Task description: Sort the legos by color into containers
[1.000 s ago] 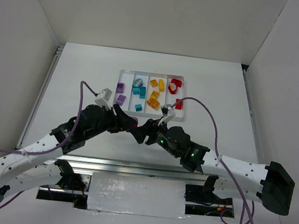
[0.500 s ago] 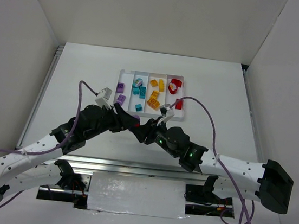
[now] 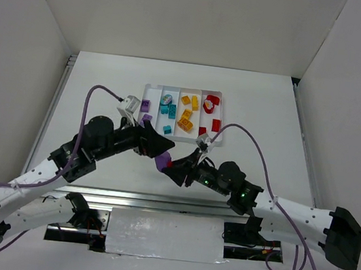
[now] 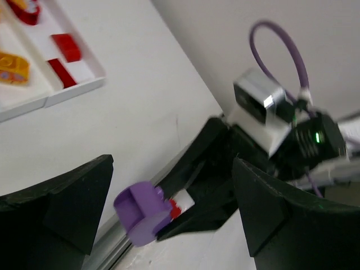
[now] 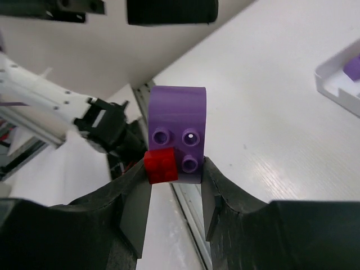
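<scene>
My right gripper (image 5: pixel 174 170) is shut on a purple lego (image 5: pixel 177 121) with a small red lego (image 5: pixel 161 166) stuck to its studs, held above the table near the front rail. From above, that purple lego (image 3: pixel 162 161) shows at the tip of the right gripper (image 3: pixel 171 168). My left gripper (image 4: pixel 172 162) is open, its fingers wide on either side of the purple lego (image 4: pixel 140 211) without touching it. The white tray of containers (image 3: pixel 183 88) lies beyond, holding purple (image 3: pixel 145 104), teal (image 3: pixel 168 110), yellow-orange (image 3: pixel 187 116) and red legos (image 3: pixel 212 101), one color per compartment.
The metal rail (image 3: pixel 159 201) and both arm bases run along the near table edge. White walls close in the table on three sides. The left arm's cable (image 3: pixel 100 92) loops over the table to the left of the tray.
My left gripper has opened, let go of the purple lego and moved up. The right gripper has moved nearer the front rail, taking over the lego.
</scene>
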Controlling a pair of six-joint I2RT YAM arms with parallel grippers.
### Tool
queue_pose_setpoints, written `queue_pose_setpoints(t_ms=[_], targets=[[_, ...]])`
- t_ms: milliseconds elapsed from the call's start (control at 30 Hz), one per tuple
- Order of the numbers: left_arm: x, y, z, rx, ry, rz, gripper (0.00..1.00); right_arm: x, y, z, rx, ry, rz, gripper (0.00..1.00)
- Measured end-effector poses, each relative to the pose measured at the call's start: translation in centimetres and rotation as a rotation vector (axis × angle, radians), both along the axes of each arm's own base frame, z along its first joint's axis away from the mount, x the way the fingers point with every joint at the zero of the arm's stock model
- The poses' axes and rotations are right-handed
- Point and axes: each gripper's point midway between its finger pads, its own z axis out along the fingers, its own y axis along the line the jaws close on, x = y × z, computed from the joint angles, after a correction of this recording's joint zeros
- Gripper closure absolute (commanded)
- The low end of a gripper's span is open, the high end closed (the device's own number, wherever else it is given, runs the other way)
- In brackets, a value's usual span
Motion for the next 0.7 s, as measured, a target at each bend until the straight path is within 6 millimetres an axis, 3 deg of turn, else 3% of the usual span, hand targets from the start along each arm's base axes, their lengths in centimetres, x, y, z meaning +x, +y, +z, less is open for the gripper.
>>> queue_pose_setpoints(t_ms=[133,267,433,567,700], targets=[[-3.7,-0.7,2.6,-0.015,-0.197,-0.229,0.01,-2.3,-1.4,4.0,0.101,-0.064,0.114,1.00],[-7.6,-0.8,2.5,-0.050,-0.324,-0.427,0.00,-5.3,-2.7,7.4,0.196,-0.128,0.249,1.00],[-10.1,-1.5,2.9,-0.099,-0.390,-0.592,0.03,-7.9,-3.1,8.3,0.220,-0.146,0.381,1.00],[-10.9,-2.1,3.0,-0.133,-0.397,-0.662,0.19,-8.3,-3.0,8.1,0.214,-0.142,0.407,1.00],[-11.6,-2.3,3.1,-0.155,-0.404,-0.706,0.20,-8.4,-3.0,8.3,0.218,-0.148,0.414,1.00]])
